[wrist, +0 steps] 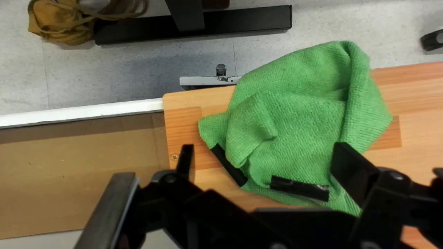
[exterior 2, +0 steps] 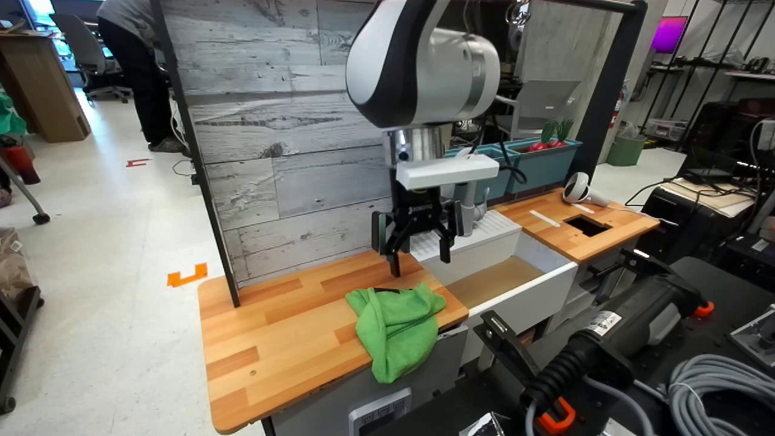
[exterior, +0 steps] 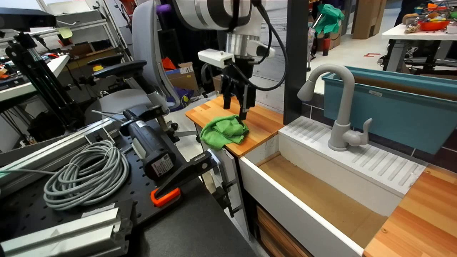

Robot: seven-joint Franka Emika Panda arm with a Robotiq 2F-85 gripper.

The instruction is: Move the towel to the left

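A crumpled green towel with black strips on its edge lies on the wooden counter by the sink. It shows in both exterior views [exterior: 223, 132] [exterior 2: 396, 330] and in the wrist view [wrist: 301, 128]. Part of it hangs over the counter's front edge. My gripper is open and empty, pointing down above the towel's back part in both exterior views [exterior: 235, 113] [exterior 2: 420, 267]. In the wrist view the fingers [wrist: 264, 149] stand wide apart, the right one overlapping the towel and the left one over bare wood. The fingertips appear to be above the towel, not gripping it.
The wooden counter [exterior 2: 266, 345] extends away from the sink. The sink [exterior: 321, 194] with a grey faucet [exterior: 344, 103] adjoins it. A grey plank wall [exterior 2: 272, 133] and dark post [exterior 2: 200, 175] stand behind. A black bench with a tool [exterior: 150, 151] and coiled cable [exterior: 85, 175] faces the counter.
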